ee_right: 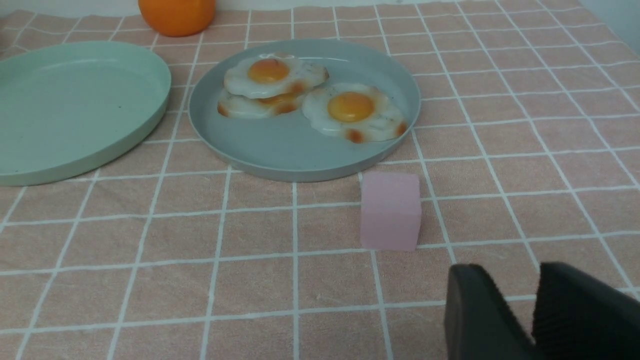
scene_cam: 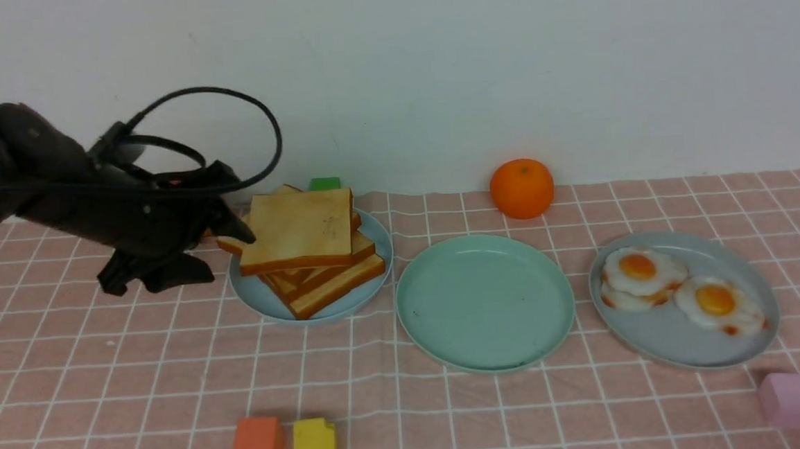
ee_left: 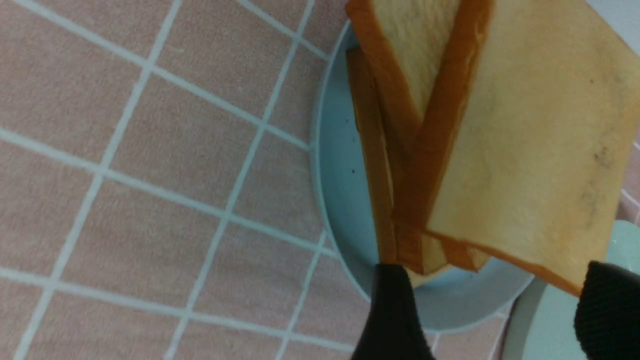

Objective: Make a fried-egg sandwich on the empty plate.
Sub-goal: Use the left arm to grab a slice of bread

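Mint-green plate (scene_cam: 485,302) empty. I see L gripper (ee_left: 499,272) wide open at top toast slice (scene_cam: 299,227) corner, gripping nothing; R gripper (ee_right: 520,272) barely parted, empty.

Centre: empty plate (scene_cam: 485,302) lay between two others.
Left: toast pile (scene_cam: 303,237) sat on left plate (scene_cam: 259,299); far block (scene_cam: 324,183) behind it.
Right: eggs (scene_cam: 714,302) lay on right plate (scene_cam: 671,343).
Far: fruit (scene_cam: 521,188) behind empty plate.
Near: block pair (scene_cam: 257,447) left, lone block (scene_cam: 789,398) right.
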